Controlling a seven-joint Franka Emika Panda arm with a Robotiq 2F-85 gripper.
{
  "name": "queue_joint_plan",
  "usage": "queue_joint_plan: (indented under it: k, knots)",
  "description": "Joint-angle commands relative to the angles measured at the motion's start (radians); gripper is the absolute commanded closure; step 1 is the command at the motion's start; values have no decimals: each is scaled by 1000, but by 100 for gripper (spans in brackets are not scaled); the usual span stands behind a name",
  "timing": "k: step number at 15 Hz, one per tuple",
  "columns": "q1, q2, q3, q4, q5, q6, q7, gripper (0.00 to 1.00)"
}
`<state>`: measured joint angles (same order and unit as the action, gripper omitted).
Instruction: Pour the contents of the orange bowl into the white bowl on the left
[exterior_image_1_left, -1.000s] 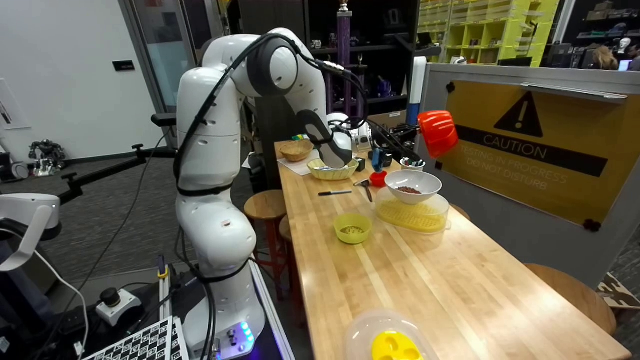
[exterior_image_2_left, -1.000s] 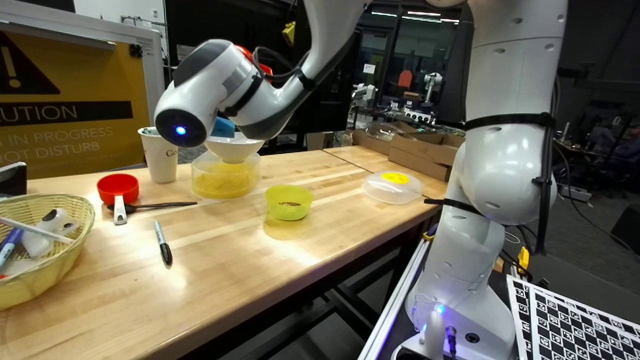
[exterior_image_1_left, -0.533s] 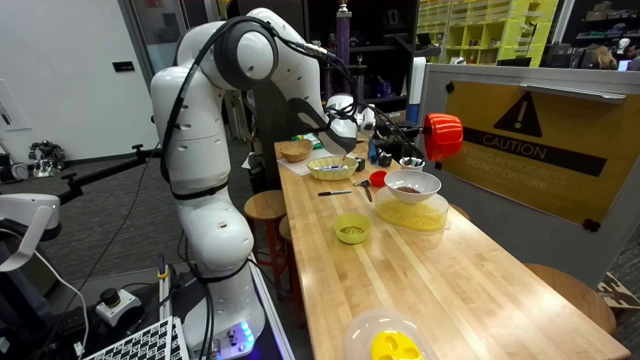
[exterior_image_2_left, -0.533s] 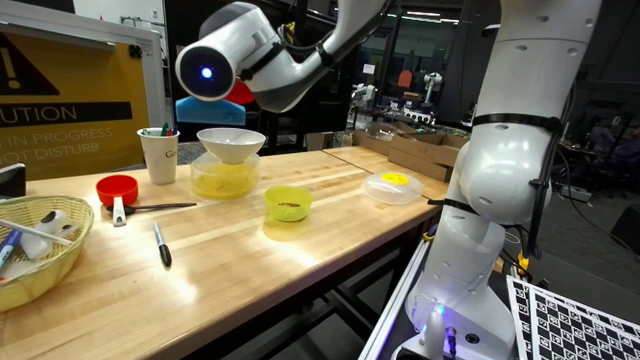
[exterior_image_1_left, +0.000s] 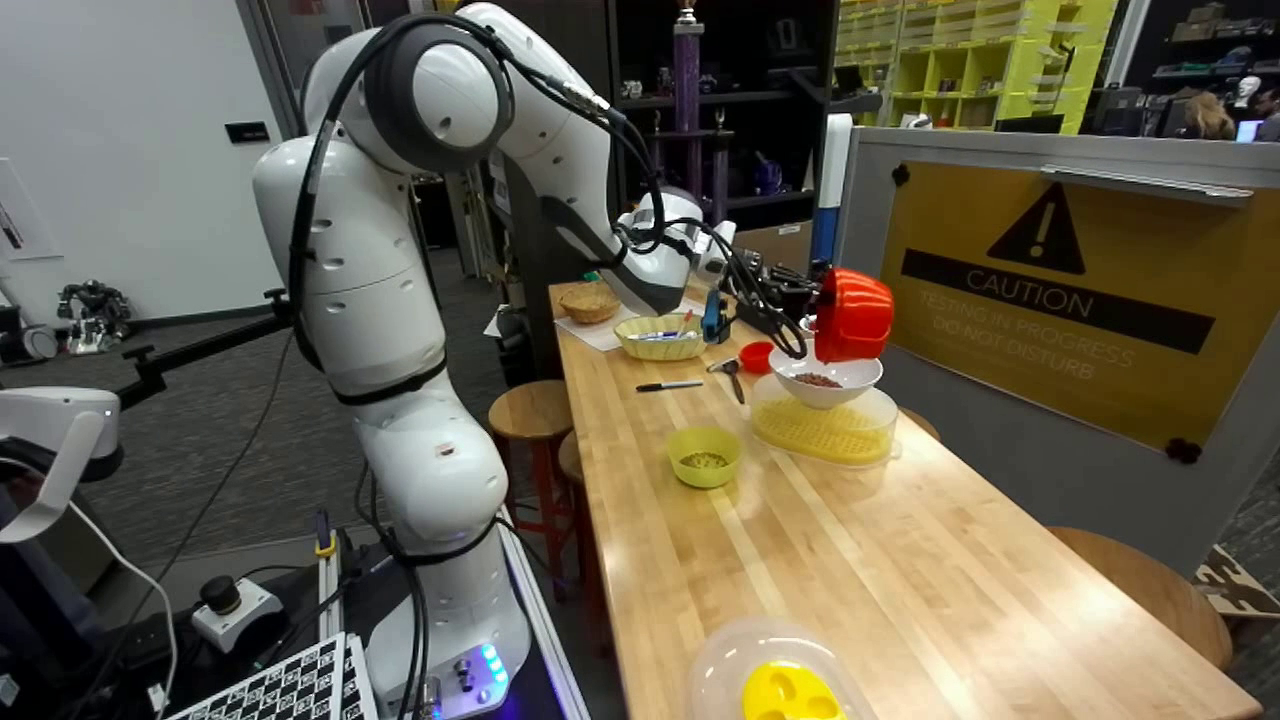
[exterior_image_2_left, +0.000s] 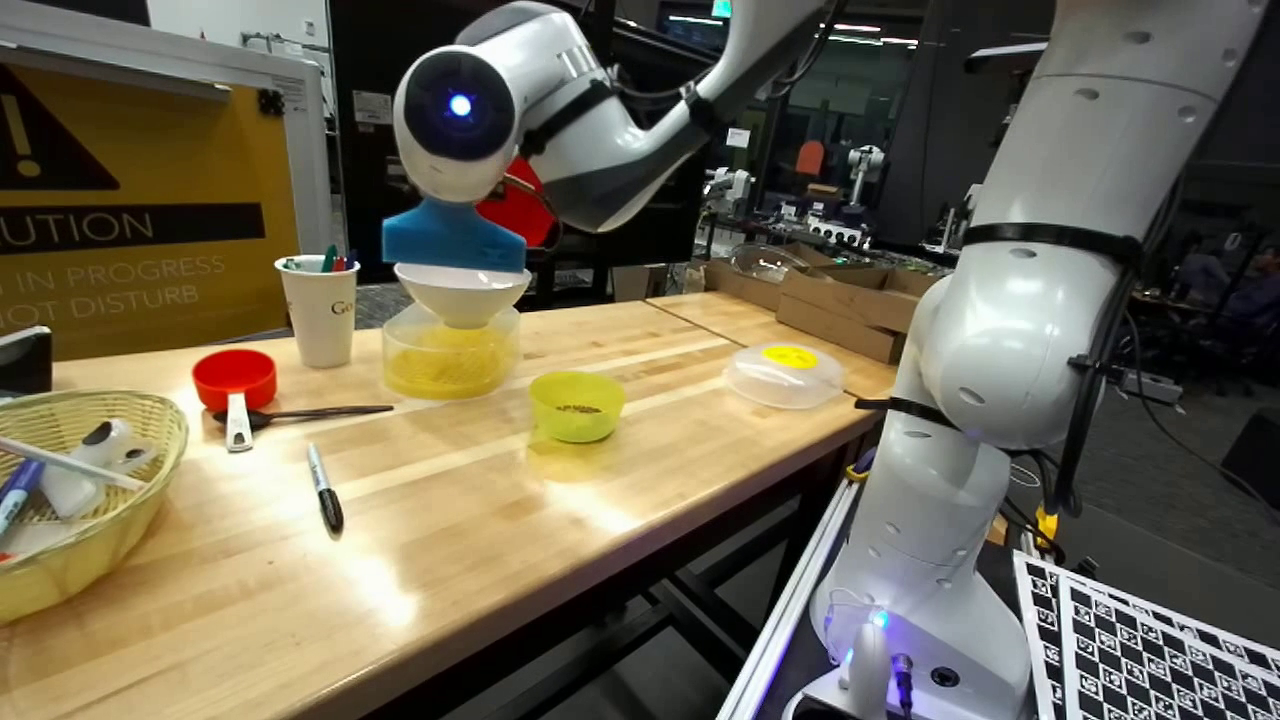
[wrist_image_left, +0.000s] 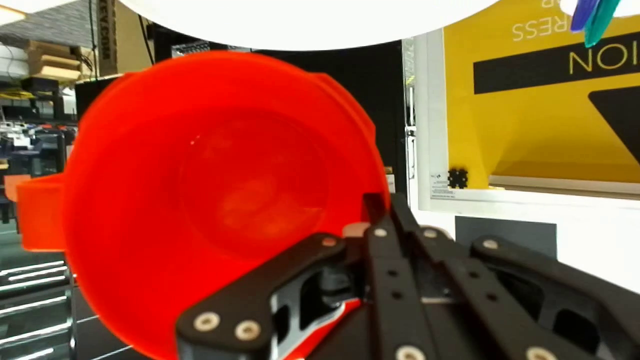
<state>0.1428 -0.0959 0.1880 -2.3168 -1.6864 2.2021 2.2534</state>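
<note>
The red-orange bowl is held in the air, tipped on its side, just above the white bowl. My gripper is shut on its rim, one finger inside the wall and one outside. In the wrist view the bowl's inside shows no pieces. The white bowl stands upright with reddish-brown pieces in it. In an exterior view the white bowl is partly covered by a blue part on the wrist, and the red-orange bowl is mostly behind the arm. A white curved shape fills the wrist view's top edge.
The white bowl rests on a clear container of yellow pieces. A yellow-green bowl stands nearby. A pen cup, red measuring cup, marker, wicker basket and clear lid are also on the table.
The held bowl first swung outward, then came lower and closer to the white bowl, its tilt changing. The wrist rolled, so the blue part hangs below it. The white bowl stayed still.
</note>
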Motion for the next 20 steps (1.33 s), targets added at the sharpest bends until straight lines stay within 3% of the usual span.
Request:
queue_joint_plan:
  k: [1,12,14,18,20]
  knots:
    - [12,-103,-23,-82,110,34,-47,99]
    - [-1,-280,-100,-62,460,78,-307,99]
    - [4,-315,-133,-76,557,137,-419,99]
    - [8,-339,-215,-114,852,308,-747,99]
    - [79,-334,-307,-120,1011,293,-912,99]
